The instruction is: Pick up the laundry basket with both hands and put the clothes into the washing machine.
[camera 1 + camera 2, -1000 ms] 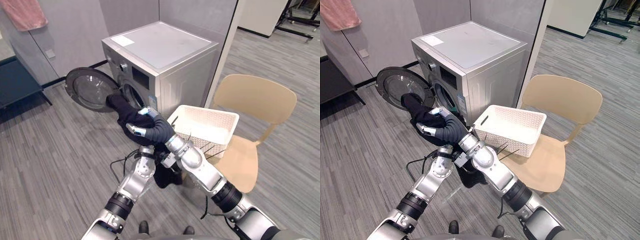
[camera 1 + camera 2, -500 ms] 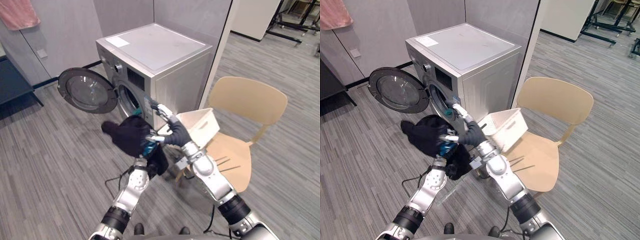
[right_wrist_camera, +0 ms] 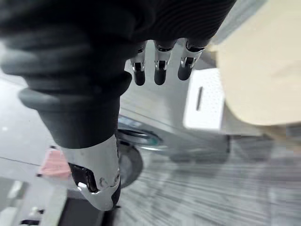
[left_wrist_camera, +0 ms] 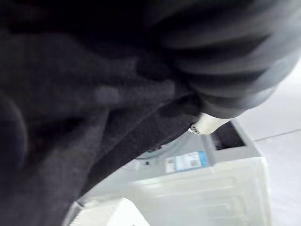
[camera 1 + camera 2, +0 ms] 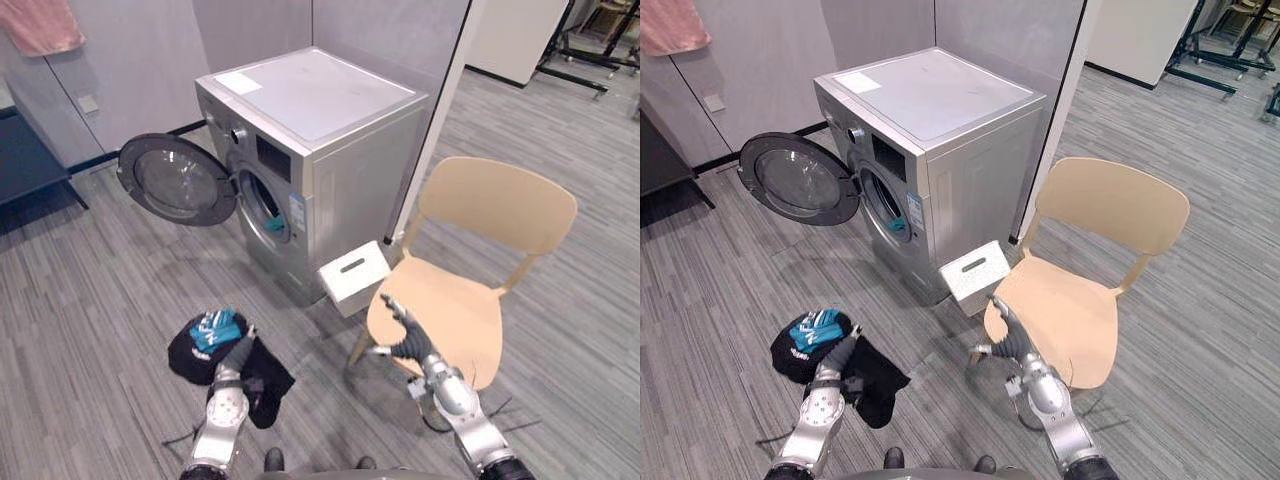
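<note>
Basket: laundry basket (image 5: pixel 355 290) on the floor between washing machine (image 5: pixel 310 130) and chair (image 5: pixel 470 300); light, stiff plastic, so take the handle slots.
Clothes: clothes (image 5: pixel 190 355) soft and limp, bunched low at left hand (image 5: pixel 238 352); its grip can't be told.
Right hand: right hand (image 5: pixel 400 338) slack, empty.

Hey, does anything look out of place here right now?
Yes. The white laundry basket lies tipped on the floor between the washing machine and the chair, and the dark clothes are heaped low at the left hand, outside the drum.
</note>
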Motion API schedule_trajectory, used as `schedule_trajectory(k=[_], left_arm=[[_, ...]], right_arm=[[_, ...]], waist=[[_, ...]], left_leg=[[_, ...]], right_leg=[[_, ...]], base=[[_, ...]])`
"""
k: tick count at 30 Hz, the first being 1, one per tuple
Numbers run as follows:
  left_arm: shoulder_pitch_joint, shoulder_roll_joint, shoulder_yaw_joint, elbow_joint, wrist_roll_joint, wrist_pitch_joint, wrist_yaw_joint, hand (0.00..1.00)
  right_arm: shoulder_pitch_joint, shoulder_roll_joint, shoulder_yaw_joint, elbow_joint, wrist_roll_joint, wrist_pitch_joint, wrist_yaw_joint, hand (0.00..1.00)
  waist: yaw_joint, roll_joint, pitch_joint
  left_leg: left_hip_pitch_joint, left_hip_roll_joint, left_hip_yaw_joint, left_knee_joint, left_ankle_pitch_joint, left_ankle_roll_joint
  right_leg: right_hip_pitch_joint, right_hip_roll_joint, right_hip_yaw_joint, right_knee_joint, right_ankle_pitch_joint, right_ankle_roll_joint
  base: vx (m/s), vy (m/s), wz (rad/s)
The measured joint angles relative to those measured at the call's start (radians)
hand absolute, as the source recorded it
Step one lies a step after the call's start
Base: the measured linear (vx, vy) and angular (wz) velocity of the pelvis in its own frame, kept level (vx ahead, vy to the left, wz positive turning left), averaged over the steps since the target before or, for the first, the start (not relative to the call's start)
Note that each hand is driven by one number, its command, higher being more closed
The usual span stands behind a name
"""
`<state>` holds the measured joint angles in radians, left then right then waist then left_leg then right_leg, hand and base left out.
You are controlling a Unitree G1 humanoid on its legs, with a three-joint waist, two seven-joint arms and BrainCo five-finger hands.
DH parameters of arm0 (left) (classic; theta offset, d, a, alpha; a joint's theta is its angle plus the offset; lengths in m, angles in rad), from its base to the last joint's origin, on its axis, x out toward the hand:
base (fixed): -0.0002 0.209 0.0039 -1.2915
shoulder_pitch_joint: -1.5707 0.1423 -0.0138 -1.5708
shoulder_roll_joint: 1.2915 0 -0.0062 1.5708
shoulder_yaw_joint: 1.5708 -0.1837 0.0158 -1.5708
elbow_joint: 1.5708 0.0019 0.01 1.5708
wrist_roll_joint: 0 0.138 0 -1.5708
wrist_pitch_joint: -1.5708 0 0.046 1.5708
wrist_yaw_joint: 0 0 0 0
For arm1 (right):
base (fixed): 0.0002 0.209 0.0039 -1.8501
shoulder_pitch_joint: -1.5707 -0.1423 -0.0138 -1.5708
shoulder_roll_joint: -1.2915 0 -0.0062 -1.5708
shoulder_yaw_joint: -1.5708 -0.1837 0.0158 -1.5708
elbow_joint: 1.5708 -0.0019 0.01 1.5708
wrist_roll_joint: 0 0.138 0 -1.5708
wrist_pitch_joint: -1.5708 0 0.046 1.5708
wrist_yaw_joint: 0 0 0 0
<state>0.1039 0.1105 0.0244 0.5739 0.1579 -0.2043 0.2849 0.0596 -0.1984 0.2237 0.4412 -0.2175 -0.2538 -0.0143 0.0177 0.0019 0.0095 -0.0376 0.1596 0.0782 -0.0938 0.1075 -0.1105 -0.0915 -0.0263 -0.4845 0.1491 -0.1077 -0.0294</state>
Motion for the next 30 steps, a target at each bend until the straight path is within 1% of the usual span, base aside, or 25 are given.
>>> schedule_trajectory(k=[2, 4, 6, 7, 9, 10, 11, 12, 13, 14, 15, 17, 18, 19, 20, 21, 22, 23, 24, 25, 26, 27, 28, 29, 30], left_arm=[[0.007, 0.0, 0.017, 0.075, -0.017, 0.002, -0.011, 1.0], [0.01, 0.001, 0.035, 0.169, -0.061, 0.004, -0.029, 1.0], [0.003, 0.0, 0.055, 0.227, -0.088, 0.005, -0.051, 1.0], [0.001, -0.001, 0.057, 0.239, -0.088, 0.005, -0.054, 1.0], [0.005, -0.001, 0.057, 0.261, -0.1, 0.013, -0.067, 1.0], [0.008, -0.005, 0.057, 0.261, -0.109, 0.027, -0.067, 1.0], [0.007, -0.016, 0.053, 0.261, -0.109, 0.027, -0.069, 1.0], [0.004, -0.024, 0.05, 0.262, -0.109, 0.028, -0.07, 1.0], [0.007, -0.042, 0.048, 0.262, -0.108, 0.027, -0.072, 1.0], [0.016, -0.042, 0.052, 0.272, -0.108, 0.027, -0.076, 1.0], [0.017, -0.041, 0.056, 0.286, -0.108, 0.027, -0.082, 1.0], [0.017, -0.033, 0.057, 0.323, -0.109, 0.03, -0.091, 1.0], [0.018, -0.034, 0.06, 0.32, -0.114, 0.032, -0.093, 1.0], [0.015, -0.032, 0.059, 0.323, -0.118, 0.033, -0.095, 1.0], [0.016, -0.029, 0.057, 0.323, -0.119, 0.033, -0.1, 1.0], [0.017, -0.026, 0.057, 0.322, -0.12, 0.033, -0.102, 1.0], [0.02, -0.017, 0.054, 0.32, -0.12, 0.034, -0.105, 1.0], [0.014, -0.011, 0.047, 0.32, -0.12, 0.034, -0.104, 1.0], [0.015, -0.008, 0.047, 0.32, -0.12, 0.034, -0.104, 1.0], [0.014, -0.002, 0.049, 0.32, -0.12, 0.033, -0.103, 1.0], [0.007, -0.003, 0.049, 0.32, -0.12, 0.033, -0.103, 1.0], [0.0, -0.005, 0.048, 0.32, -0.12, 0.033, -0.103, 1.0], [-0.016, -0.01, 0.048, 0.32, -0.12, 0.033, -0.104, 1.0], [-0.03, -0.008, 0.047, 0.319, -0.12, 0.028, -0.106, 1.0], [-0.032, -0.006, 0.043, 0.32, -0.12, 0.025, -0.108, 1.0]], right_arm=[[0.0, 0.014, -0.03, 0.088, 0.0, 0.004, -0.002, 0.0], [-0.005, 0.036, -0.082, 0.212, 0.002, 0.028, -0.008, 0.0], [-0.033, 0.04, -0.123, 0.309, 0.005, 0.045, -0.023, 0.0], [-0.035, 0.04, -0.137, 0.327, 0.007, 0.047, -0.03, 0.0], [-0.035, 0.042, -0.161, 0.358, 0.021, 0.062, -0.046, 0.0], [-0.034, 0.05, -0.188, 0.375, 0.036, 0.068, -0.052, 0.0], [-0.035, 0.047, -0.203, 0.378, 0.051, 0.068, -0.059, 0.0], [-0.035, 0.043, -0.213, 0.378, 0.054, 0.068, -0.066, 0.0], [-0.044, 0.037, -0.218, 0.39, 0.065, 0.069, -0.076, 0.0], [-0.063, 0.04, -0.218, 0.412, 0.07, 0.076, -0.077, 0.0], [-0.072, 0.047, -0.218, 0.413, 0.072, 0.079, -0.077, 0.0], [-0.076, 0.076, -0.223, 0.413, 0.072, 0.084, -0.078, 0.0], [-0.079, 0.08, -0.223, 0.413, 0.072, 0.085, -0.077, 0.0], [-0.077, 0.082, -0.222, 0.413, 0.072, 0.089, -0.077, 0.0], [-0.076, 0.082, -0.215, 0.41, 0.074, 0.09, -0.077, 0.0], [-0.078, 0.083, -0.211, 0.408, 0.076, 0.091, -0.074, 0.0], [-0.081, 0.089, -0.197, 0.407, 0.082, 0.091, -0.073, 0.0], [-0.079, 0.095, -0.184, 0.406, 0.091, 0.089, -0.069, 0.0], [-0.078, 0.096, -0.176, 0.402, 0.091, 0.089, -0.068, 0.0], [-0.078, 0.095, -0.166, 0.392, 0.092, 0.085, -0.068, 0.0], [-0.082, 0.092, -0.165, 0.387, 0.099, 0.08, -0.069, 0.0], [-0.091, 0.089, -0.165, 0.386, 0.104, 0.078, -0.069, 0.0], [-0.103, 0.085, -0.165, 0.386, 0.111, 0.077, -0.07, 0.0], [-0.111, 0.081, -0.165, 0.386, 0.11, 0.077, -0.071, 0.0], [-0.104, 0.08, -0.165, 0.387, 0.109, 0.079, -0.072, 0.0]], waist=[[-0.003, 0.001, 0.001], [-0.001, 0.002, 0.013], [-0.003, 0.004, 0.064], [-0.003, 0.007, 0.073], [0.001, 0.009, 0.087], [0.004, 0.005, 0.093], [-0.006, 0.013, 0.099], [-0.008, 0.017, 0.103], [0.005, 0.043, 0.105], [0.014, 0.039, 0.11], [0.018, 0.031, 0.115], [0.022, -0.003, 0.133], [0.021, -0.011, 0.137], [0.018, -0.017, 0.14], [0.012, -0.023, 0.142], [0.004, -0.028, 0.146], [-0.01, -0.026, 0.155], [-0.025, -0.015, 0.166], [-0.029, -0.019, 0.168], [-0.031, -0.022, 0.172], [-0.032, -0.024, 0.178], [-0.033, -0.019, 0.185], [-0.038, -0.006, 0.198], [-0.058, -0.009, 0.21], [-0.061, -0.008, 0.215]], left_leg=[[-0.011, -0.003, -0.011, 0.0, 0.0, 0.0], [-0.037, -0.012, -0.036, 0.024, -0.001, 0.001], [-0.093, -0.037, -0.055, 0.095, -0.014, 0.021], [-0.111, -0.043, -0.049, 0.115, -0.019, 0.029], [-0.149, -0.054, -0.01, 0.154, -0.051, 0.1], [-0.164, -0.036, 0.136, 0.174, -0.09, 0.211], [-0.164, -0.009, 0.261, 0.18, -0.093, 0.214], [-0.164, 0.006, 0.314, 0.179, -0.085, 0.204], [-0.156, 0.023, 0.365, 0.166, -0.034, 0.143], [-0.151, 0.015, 0.362, 0.165, -0.022, 0.094], [-0.148, 0.007, 0.361, 0.167, -0.031, 0.093], [-0.144, -0.027, 0.336, 0.226, -0.11, 0.105], [-0.146, -0.036, 0.331, 0.25, -0.134, 0.105], [-0.146, -0.058, 0.306, 0.291, -0.176, 0.109], [-0.135, -0.084, 0.278, 0.318, -0.208, 0.113], [-0.123, -0.096, 0.266, 0.326, -0.229, 0.123], [-0.091, -0.1, 0.225, 0.341, -0.267, 0.137], [-0.062, -0.092, 0.193, 0.346, -0.294, 0.136], [-0.039, -0.09, 0.184, 0.34, -0.3, 0.137], [-0.002, -0.089, 0.167, 0.329, -0.305, 0.132], [0.04, -0.088, 0.154, 0.302, -0.311, 0.129], [0.059, -0.084, 0.145, 0.284, -0.312, 0.128], [0.081, -0.071, 0.133, 0.263, -0.312, 0.126], [0.12, -0.066, 0.11, 0.226, -0.311, 0.107], [0.155, -0.072, 0.098, 0.208, -0.324, 0.067]], right_leg=[[0.0, -0.003, -0.012, -0.002, -0.001, 0.002], [0.0, -0.017, -0.042, 0.008, -0.011, 0.011], [-0.003, -0.054, -0.097, 0.039, -0.034, 0.019], [-0.003, -0.064, -0.116, 0.045, -0.04, 0.018], [-0.003, -0.088, -0.161, 0.055, -0.055, 0.022], [0.005, -0.116, -0.2, 0.049, -0.058, 0.033], [0.015, -0.13, -0.237, 0.041, -0.052, 0.045], [0.017, -0.134, -0.25, 0.041, -0.048, 0.057], [0.016, -0.134, -0.26, 0.047, -0.044, 0.059], [0.016, -0.144, -0.26, 0.066, -0.051, 0.075], [0.019, -0.155, -0.262, 0.074, -0.054, 0.082], [0.038, -0.228, -0.282, 0.143, -0.087, 0.133], [0.034, -0.254, -0.272, 0.196, -0.099, 0.146], [0.002, -0.327, -0.211, 0.349, -0.105, 0.146], [-0.046, -0.384, -0.127, 0.503, -0.08, 0.107], [-0.084, -0.408, -0.056, 0.592, -0.048, 0.059], [-0.163, -0.397, 0.119, 0.743, -0.011, 0.061], [-0.202, -0.332, 0.205, 0.781, -0.084, 0.1], [-0.22, -0.304, 0.223, 0.781, -0.115, 0.093], [-0.254, -0.27, 0.222, 0.749, -0.148, 0.074], [-0.3, -0.231, 0.205, 0.664, -0.154, 0.066], [-0.323, -0.21, 0.19, 0.599, -0.152, 0.065], [-0.348, -0.175, 0.171, 0.481, -0.133, 0.068], [-0.351, -0.125, 0.15, 0.195, -0.02, 0.086], [-0.351, -0.112, 0.16, 0.086, 0.056, 0.08]], base=[[-0.02, 0.002, 0.26], [0.0, 0.02, 0.52], [-0.03, 0.046, 0.73], [-0.05, 0.066, 0.73], [-0.03, 0.077, 0.73], [0.08, 0.074, 1.02], [0.11, 0.08, 1.13], [0.18, 0.105, 0.88], [0.13, 0.092, 0.4], [0.18, 0.107, 0.21], [0.2, 0.097, 0.19], [0.27, 0.136, 0.41], [0.26, 0.163, 0.56], [0.26, 0.187, 0.63], [0.28, 0.212, 0.65], [0.31, 0.208, 0.76], [0.34, 0.113, 0.8], [0.43, 0.068, 0.84], [0.38, -0.003, 0.74], [0.49, -0.022, 0.59], [0.43, -0.05, 0.51], [0.44, -0.071, 0.4], [0.45, -0.11, 0.7], [0.46, -0.125, 0.91], [0.62, -0.201, 0.75]])
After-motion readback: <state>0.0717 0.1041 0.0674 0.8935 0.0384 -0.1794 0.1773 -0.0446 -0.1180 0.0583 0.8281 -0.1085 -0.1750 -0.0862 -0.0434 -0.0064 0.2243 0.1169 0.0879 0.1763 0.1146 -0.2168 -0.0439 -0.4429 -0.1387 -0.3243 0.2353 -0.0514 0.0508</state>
